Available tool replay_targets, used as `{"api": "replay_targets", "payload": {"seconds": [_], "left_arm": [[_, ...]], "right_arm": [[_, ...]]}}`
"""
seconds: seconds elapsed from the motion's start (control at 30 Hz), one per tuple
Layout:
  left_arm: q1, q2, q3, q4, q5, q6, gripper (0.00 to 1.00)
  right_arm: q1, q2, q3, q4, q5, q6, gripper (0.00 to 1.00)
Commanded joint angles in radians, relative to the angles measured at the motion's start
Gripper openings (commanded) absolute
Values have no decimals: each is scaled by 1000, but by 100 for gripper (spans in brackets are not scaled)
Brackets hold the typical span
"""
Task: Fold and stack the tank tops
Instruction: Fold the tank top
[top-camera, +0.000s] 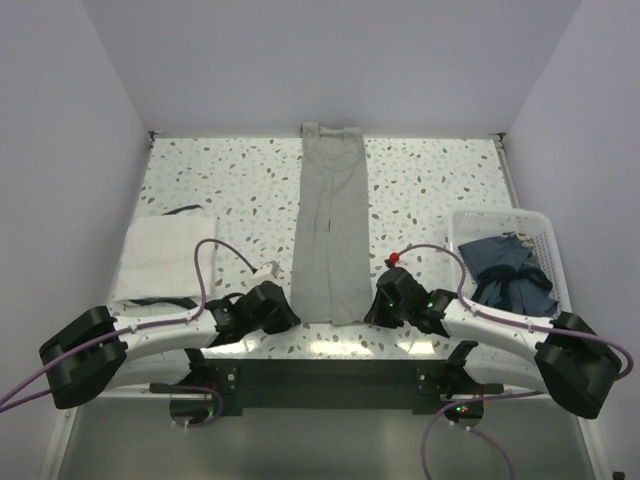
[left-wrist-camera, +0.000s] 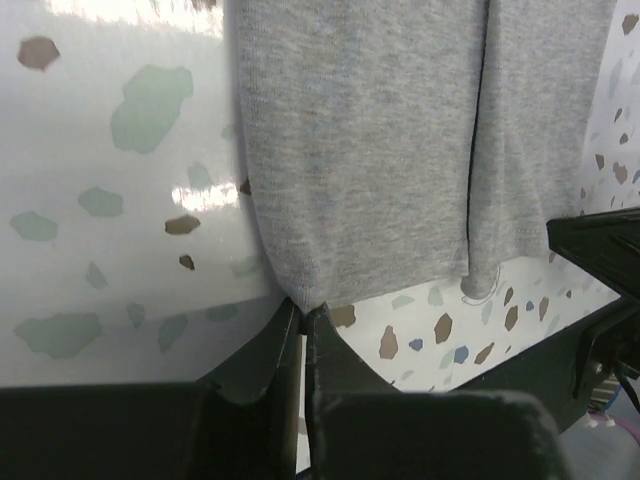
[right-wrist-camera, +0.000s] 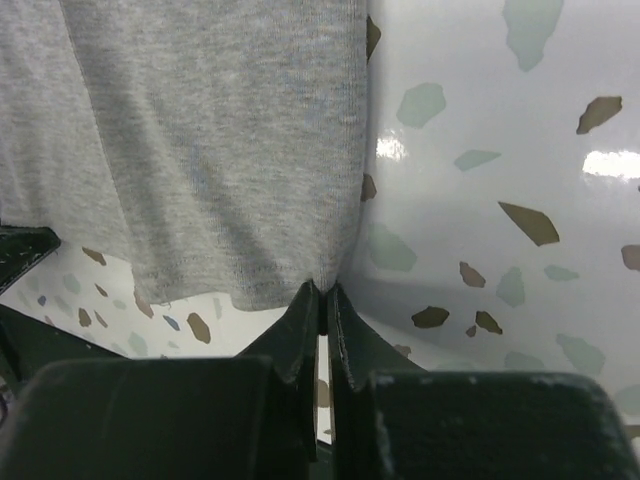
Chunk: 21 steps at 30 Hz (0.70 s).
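At the bottom of each wrist view the left gripper (left-wrist-camera: 303, 312) and the right gripper (right-wrist-camera: 325, 292) are clenched on the near hem corners of the grey tank top (left-wrist-camera: 380, 150). From above it lies as a long narrow strip down mid-frame on the speckled table (top-camera: 230, 190), the folded white tank top (top-camera: 160, 255) at centre left, a white basket (top-camera: 500, 214) holding dark cloth (top-camera: 512, 272) at centre right.
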Motion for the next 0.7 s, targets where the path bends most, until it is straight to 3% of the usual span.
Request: {"api": "replay_targets", "payload": {"seconds": [0.0,0.17,0.37,0.5,0.67], "left_arm": [[-53,6,-66,-169,-2,-31,0],[-161,-38,-63,-253,-34,-120,0],[-332,-95,-35,-384,-66,-272,0],[-341,-146,38,-464,-117,-260,0],[-285,-104,185,-499,-211,-174,0]], "right_arm": [[46,-37,-16,-163,53,-1,0],[172,-151,0,-321,134,80,0],[423,-227,90,-517,287,217,0],[433,-214,206,-605,395,186,0],[405,-139,325,-593,502,108,0]]}}
